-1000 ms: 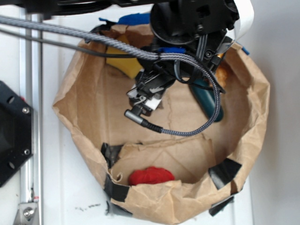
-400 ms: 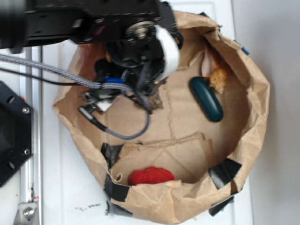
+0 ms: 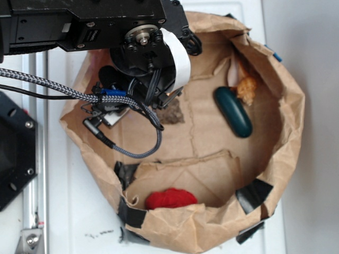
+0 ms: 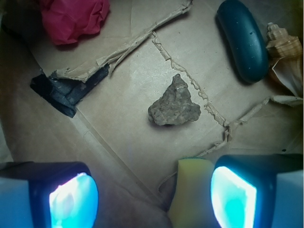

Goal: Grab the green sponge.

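Observation:
In the wrist view the green sponge (image 4: 192,194), a yellow foam block with a thin green edge at its top, stands on the brown paper floor between my fingers. It lies close against the right finger (image 4: 233,197), while the left finger (image 4: 73,202) is well apart from it. My gripper (image 4: 153,199) is open and holds nothing. In the exterior view the black arm (image 3: 143,47) hangs over the bag's back left and hides the sponge.
A brown rock (image 4: 174,103) (image 3: 170,112) lies just ahead of the fingers. Beyond it are a dark green glossy oblong (image 4: 242,40) (image 3: 233,111), a shell (image 4: 284,52) (image 3: 246,87) and a red crumpled lump (image 4: 73,19) (image 3: 170,198). Paper bag walls (image 3: 286,132) ring everything.
The arm has swung from the bag's middle right to its back left, uncovering the dark green oblong and covering the yellow sponge that showed one second ago.

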You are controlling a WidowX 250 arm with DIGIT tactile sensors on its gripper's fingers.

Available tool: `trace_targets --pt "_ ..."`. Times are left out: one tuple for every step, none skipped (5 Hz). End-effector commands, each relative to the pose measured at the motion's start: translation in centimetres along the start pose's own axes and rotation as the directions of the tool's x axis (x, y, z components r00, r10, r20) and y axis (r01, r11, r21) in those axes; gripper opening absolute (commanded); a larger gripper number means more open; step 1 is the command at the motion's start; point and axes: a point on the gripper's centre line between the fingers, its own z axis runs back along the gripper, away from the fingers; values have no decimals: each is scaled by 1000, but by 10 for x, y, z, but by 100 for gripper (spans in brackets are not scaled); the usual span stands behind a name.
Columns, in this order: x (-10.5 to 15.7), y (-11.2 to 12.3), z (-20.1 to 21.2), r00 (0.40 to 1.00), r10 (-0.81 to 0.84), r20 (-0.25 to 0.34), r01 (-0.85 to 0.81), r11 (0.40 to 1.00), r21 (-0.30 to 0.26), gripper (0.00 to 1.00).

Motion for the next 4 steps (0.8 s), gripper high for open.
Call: trace_targets --pt "0 4 8 1000 12 18 -13 999 38 100" --pt "-2 10 0 1000 14 5 -14 999 46 100" --pt "-9 17 4 999 37 -17 -36 999 10 100" --pt "-14 24 -4 998 50 -42 -49 999 24 100"
